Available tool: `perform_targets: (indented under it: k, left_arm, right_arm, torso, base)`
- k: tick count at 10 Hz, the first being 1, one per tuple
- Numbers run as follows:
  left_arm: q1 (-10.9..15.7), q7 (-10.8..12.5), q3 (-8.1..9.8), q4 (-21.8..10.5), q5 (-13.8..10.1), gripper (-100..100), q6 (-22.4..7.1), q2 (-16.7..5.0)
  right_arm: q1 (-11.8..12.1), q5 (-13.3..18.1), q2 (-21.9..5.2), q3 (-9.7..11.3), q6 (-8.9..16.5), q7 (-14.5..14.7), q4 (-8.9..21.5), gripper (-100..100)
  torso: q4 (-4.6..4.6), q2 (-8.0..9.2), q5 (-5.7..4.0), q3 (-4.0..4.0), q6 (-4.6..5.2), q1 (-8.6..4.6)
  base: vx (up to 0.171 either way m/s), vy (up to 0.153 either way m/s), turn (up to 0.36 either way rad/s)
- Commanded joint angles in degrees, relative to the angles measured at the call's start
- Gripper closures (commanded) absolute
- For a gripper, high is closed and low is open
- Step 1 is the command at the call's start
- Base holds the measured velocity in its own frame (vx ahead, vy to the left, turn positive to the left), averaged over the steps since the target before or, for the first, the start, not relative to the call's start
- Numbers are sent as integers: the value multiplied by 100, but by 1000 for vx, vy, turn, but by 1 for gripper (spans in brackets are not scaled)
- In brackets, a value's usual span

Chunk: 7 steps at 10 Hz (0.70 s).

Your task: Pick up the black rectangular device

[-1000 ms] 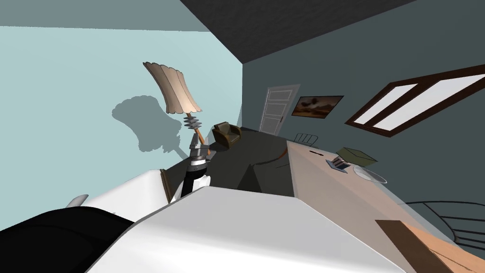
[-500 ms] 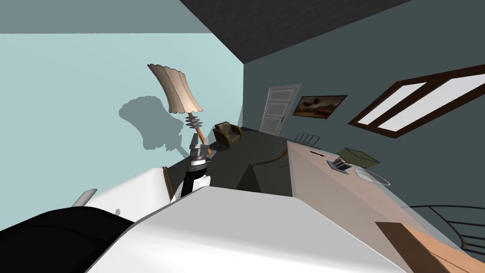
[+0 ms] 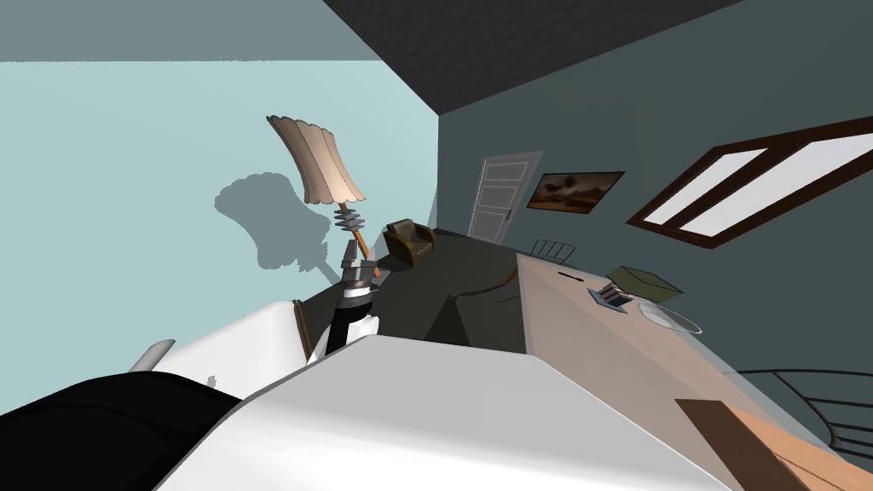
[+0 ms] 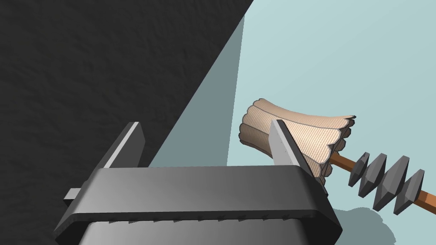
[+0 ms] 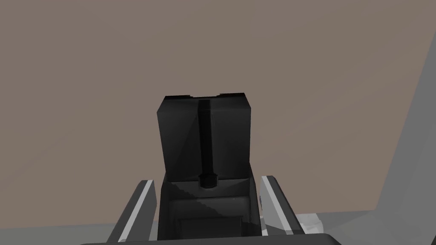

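The black rectangular device [image 5: 203, 136] stands between my right gripper's [image 5: 206, 180] two fingers, which sit close against its sides. A narrow groove runs down its face, and its lower end is hidden within the jaws. Behind it is a flat brown-grey surface [image 5: 85, 85]. My left gripper [image 4: 205, 123] is open and holds nothing. It is raised beside the floor lamp [image 4: 298, 132], and the left gripper [image 3: 356, 266] also appears in front of the lamp's stem in the head view.
A long light brown table [image 3: 597, 349] runs along my right, carrying a green box [image 3: 644, 283], a small tray-like item [image 3: 610, 296] and a glass bowl [image 3: 669, 317]. A wire chair [image 3: 810, 401] stands beyond it. An armchair [image 3: 407, 240] and a door [image 3: 499, 198] are at the far end.
Between a second ago and half a second ago my head view shifted slightly, sliding the room a little to the right. Nothing has visibly changed since.
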<state>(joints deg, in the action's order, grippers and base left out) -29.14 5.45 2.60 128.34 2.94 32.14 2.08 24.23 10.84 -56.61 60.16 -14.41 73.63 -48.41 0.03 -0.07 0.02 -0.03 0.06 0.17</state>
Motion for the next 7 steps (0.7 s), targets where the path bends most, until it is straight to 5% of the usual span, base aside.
perform_targets:
  k: [1, 4, 6, 7]
  left_arm:
    - [0, 0, 0, 0, 0, 0, 0, 0]
    - [0, 0, 0, 0, 0, 0, 0, 0]
    - [0, 0, 0, 0, 0, 0, 0, 0]
    - [0, 0, 0, 0, 0, 0, 0, 0]
  right_arm:
    - [-68, 32, 126, 8, -20, -24, 165, 100]
    - [41, -111, -331, 26, -236, 64, -42, 100]
    - [56, -114, -323, 9, -243, 82, -28, 100]
    - [57, -117, -335, 12, -246, 81, -39, 0]
  torso:
    - [0, 0, 0, 0, 0, 0]
    - [4, -6, -11, 0, 2, 3]
    - [3, -10, -9, -3, -1, 6]
    - [4, -5, -12, 0, -1, -5]
  base:
    - [-5, -8, 3]
    - [29, 56, -60]
    - [21, 41, -31]
    - [2, 5, 1]
